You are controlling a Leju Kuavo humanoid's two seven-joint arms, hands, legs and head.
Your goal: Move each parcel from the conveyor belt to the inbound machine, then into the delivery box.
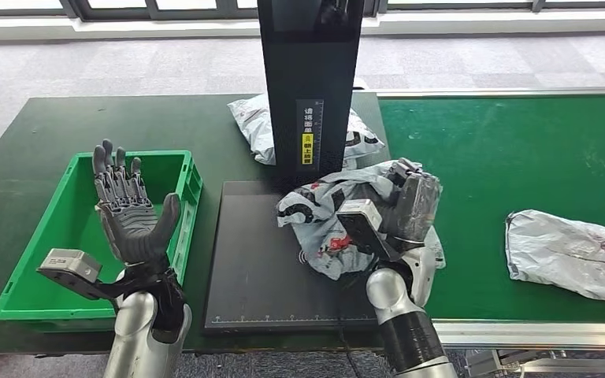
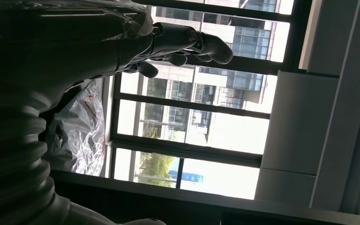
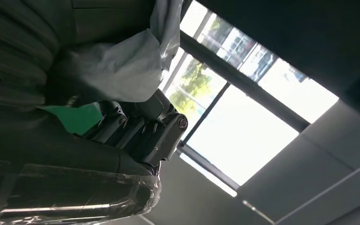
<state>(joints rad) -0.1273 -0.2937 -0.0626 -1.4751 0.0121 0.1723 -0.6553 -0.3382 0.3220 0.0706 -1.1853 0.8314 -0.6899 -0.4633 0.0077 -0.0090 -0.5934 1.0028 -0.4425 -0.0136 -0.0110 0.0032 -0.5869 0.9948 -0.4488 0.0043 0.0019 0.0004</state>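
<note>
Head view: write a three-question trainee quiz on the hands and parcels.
1. True or false: the left hand, fingers spread, hangs over the green box.
2. What does the right hand hold? A) a grey parcel B) a cardboard carton C) nothing
3. Fill in: the held parcel hangs over the right edge of the black ____ of the inbound machine, while another parcel lies on the conveyor belt.

Key: 1 true; 2 A; 3 platform.
</note>
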